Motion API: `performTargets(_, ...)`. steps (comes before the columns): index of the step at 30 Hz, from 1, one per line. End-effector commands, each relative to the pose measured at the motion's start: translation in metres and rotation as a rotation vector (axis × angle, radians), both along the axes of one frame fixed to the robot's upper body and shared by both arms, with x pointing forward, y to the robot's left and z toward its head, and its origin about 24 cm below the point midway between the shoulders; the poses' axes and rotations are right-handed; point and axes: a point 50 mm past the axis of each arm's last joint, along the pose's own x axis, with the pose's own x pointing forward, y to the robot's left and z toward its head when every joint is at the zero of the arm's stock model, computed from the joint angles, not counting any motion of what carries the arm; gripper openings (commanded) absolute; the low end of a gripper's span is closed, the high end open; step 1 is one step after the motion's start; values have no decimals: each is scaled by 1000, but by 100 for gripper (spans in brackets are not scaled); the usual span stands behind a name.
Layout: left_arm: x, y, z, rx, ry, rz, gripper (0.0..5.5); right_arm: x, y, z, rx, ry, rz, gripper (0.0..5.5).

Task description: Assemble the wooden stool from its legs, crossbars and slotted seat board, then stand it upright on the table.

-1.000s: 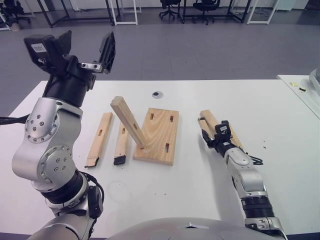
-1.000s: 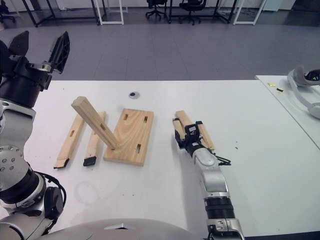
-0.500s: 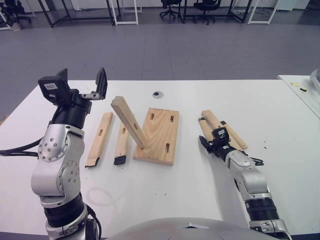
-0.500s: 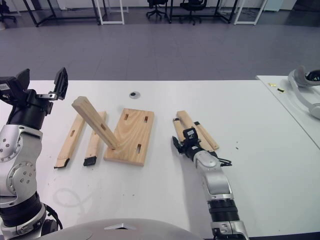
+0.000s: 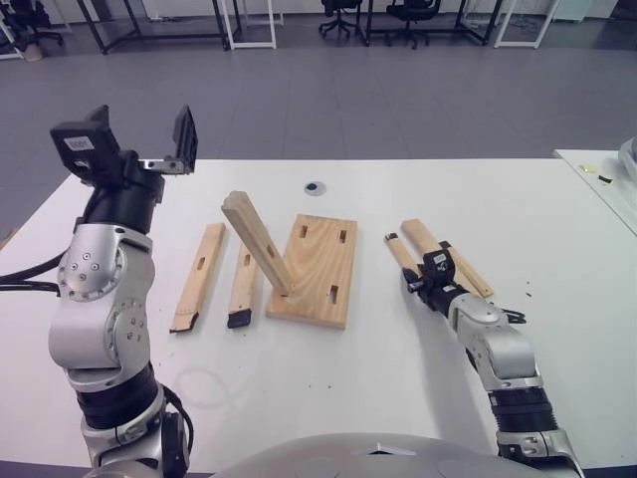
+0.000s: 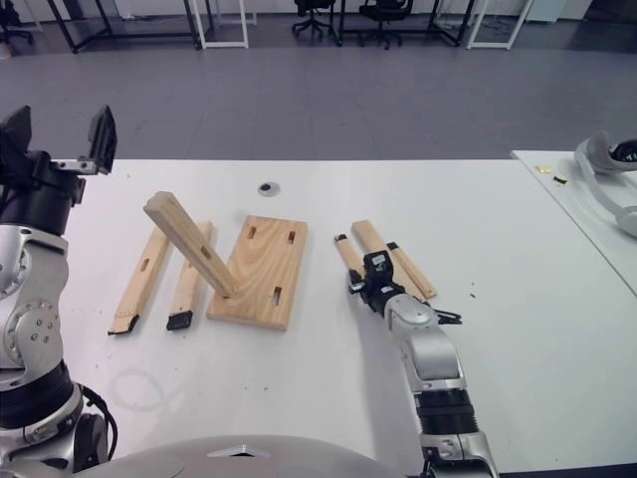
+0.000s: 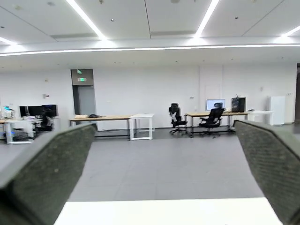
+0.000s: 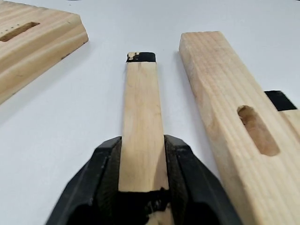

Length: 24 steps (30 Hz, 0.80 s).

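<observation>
The slotted seat board lies flat mid-table. One leg stands tilted in its near-left slot. Two more legs lie side by side to the board's left. To its right lie a thin crossbar and a slotted leg. My right gripper is low on the table, shut on the near end of the crossbar, with the slotted leg just beside it. My left gripper is raised above the table's far-left corner, open, its fingers wide apart with nothing between them.
A round grommet sits in the table behind the board. A second table at the far right carries a white object. Bare white tabletop runs along the near edge.
My right gripper has closed on the crossbar's near end, and the crossbar has shifted slightly away from the slotted leg. My left gripper dropped from close to the camera, staying open.
</observation>
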Motion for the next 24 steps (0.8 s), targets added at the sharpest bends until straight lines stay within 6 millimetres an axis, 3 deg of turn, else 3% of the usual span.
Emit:
performTargets(1, 17, -33, 44, -110, -67, -316, 540, 42, 4, 83, -113, -442, 89, 130)
performTargets(5, 26, -76, 76, -346, -36, -817, 540, 53, 35, 185, -171, -926, 286, 130)
performTargets(7, 25, -89, 84, -457, 6, -987, 540, 44, 56, 226, -134, -1105, 379, 130)
performTargets(9, 22, -94, 92, -517, 33, -1072, 540, 27, 73, 253, -76, -1231, 459, 130)
performTargets(11, 20, -92, 96, -549, 50, -1095, 540, 14, 84, 263, -33, -1286, 520, 130)
performTargets(14, 20, -90, 98, -579, 65, -1082, 540, 4, 96, 259, -37, -1303, 608, 130)
performTargets(24, 8, -93, 98, -577, 51, -1109, 349, 6, 101, 246, -46, -1251, 633, 130)
